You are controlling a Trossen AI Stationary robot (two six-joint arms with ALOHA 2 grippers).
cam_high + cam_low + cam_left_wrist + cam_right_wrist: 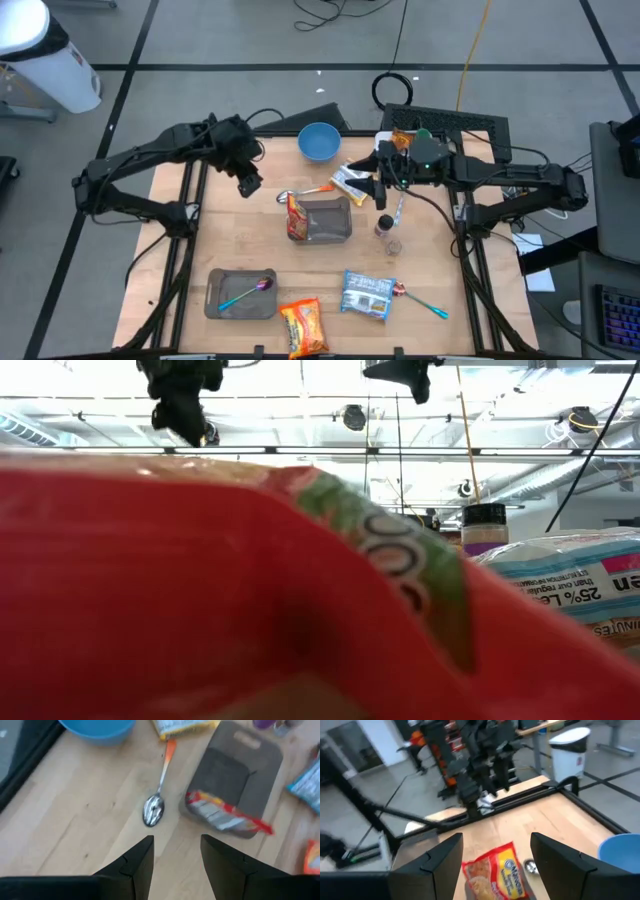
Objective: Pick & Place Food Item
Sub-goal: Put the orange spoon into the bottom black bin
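Seen from overhead, two dark arms reach in over a wooden bench cluttered with snack packets and cutlery. The left gripper hangs left of centre in the frame, its fingers spread with bare wood showing between them; its wrist camera looks down on an orange-handled spoon lying just beside a grey tray. A red snack packet rests across the left edge of that tray at the middle of the overhead frame. The right gripper, just right of centre and a little above the tray, holds nothing between its parted fingers; in its wrist view the red packet shows in the gap between them. A blue bowl stands at the upper middle of the bench, near a yellow snack packet lying on the wood. A small purple-labelled jar stands to the right of the tray. Along the lower part of the frame lie a second grey tray carrying a spoon with a blue-green handle, an orange packet at the bench's edge, a pale blue packet and another spoon to its right. From bench height, the orange packet fills much of the lower frame.
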